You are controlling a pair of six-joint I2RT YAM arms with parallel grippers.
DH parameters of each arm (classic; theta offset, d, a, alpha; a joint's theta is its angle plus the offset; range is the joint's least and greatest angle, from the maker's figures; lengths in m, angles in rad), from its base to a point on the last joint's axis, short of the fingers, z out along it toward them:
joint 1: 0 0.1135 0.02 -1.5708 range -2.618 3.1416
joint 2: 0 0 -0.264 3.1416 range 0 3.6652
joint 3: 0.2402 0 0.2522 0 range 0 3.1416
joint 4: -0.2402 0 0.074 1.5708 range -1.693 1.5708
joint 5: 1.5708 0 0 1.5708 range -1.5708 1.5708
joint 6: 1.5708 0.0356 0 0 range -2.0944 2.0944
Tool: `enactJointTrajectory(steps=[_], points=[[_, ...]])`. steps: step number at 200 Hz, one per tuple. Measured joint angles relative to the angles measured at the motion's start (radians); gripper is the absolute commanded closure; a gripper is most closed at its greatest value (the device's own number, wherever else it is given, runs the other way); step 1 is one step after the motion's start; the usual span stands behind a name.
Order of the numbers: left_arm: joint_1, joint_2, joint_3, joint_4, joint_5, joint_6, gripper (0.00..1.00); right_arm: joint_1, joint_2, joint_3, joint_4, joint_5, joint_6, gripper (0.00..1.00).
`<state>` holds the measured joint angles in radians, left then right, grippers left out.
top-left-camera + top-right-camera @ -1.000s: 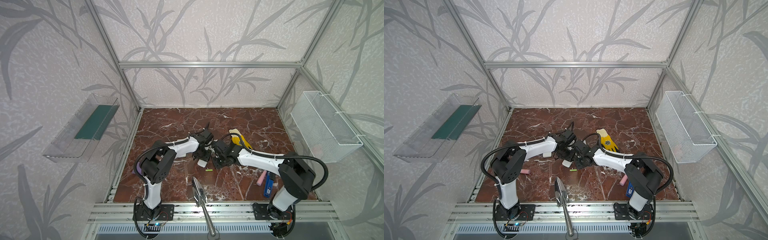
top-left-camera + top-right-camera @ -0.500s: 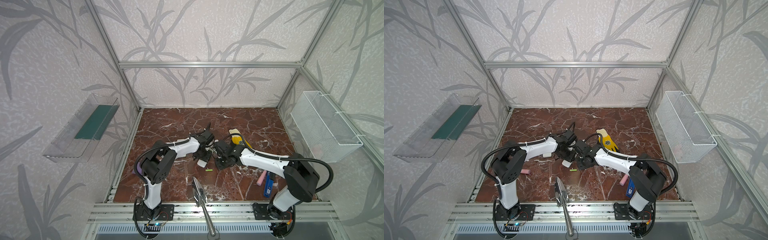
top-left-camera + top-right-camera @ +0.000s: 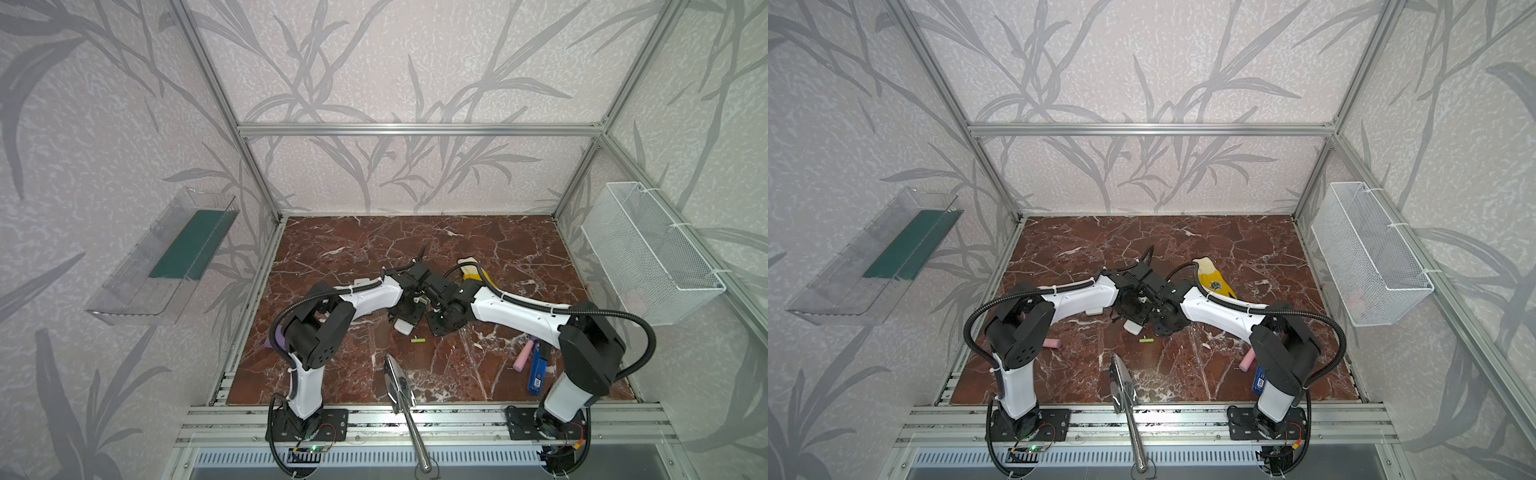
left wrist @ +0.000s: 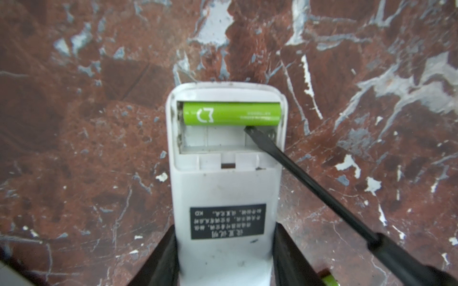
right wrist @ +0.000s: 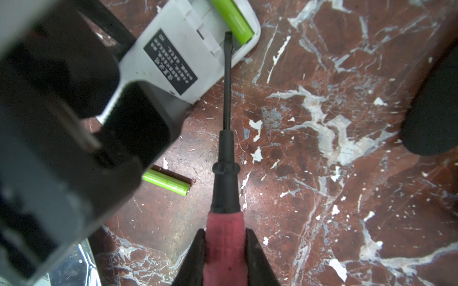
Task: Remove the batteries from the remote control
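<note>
Right claw (image 5: 224, 234) edged toward the remote (image 4: 223, 188), clamped on the screwdriver (image 5: 226, 173). Nearest us: loose green battery (image 3: 418, 340) on the table (image 3: 457, 374). Beyond, left claw (image 4: 224, 235) grips the remote; seated green battery (image 4: 231, 114) in its bay, blade tip at its edge.

Back strip of the table (image 3: 374, 237) is open; centre is blocked by left arm (image 3: 370, 296) and right arm (image 3: 511, 309) meeting over the remote (image 3: 404, 328), loose battery (image 3: 418, 340) just in front, metal scoop (image 3: 398, 380) at the front edge, pink cylinder (image 3: 524, 357) and blue item (image 3: 537, 372) near the right front corner.
</note>
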<state>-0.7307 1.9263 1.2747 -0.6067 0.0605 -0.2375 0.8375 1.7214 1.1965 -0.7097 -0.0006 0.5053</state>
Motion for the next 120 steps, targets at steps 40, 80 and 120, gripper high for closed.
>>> enactJointTrajectory(steps=[40,80,120], points=[[-0.001,0.000,0.000,0.000,-0.002,0.002,0.82,0.000,0.017,-0.009,0.037,0.001,0.018,1.00],[-0.002,0.000,0.000,0.000,-0.006,0.002,0.82,0.005,0.011,-0.077,0.137,0.015,0.025,1.00],[-0.006,0.000,0.000,0.000,-0.016,0.007,0.82,0.008,-0.037,-0.168,0.240,0.024,0.026,1.00]])
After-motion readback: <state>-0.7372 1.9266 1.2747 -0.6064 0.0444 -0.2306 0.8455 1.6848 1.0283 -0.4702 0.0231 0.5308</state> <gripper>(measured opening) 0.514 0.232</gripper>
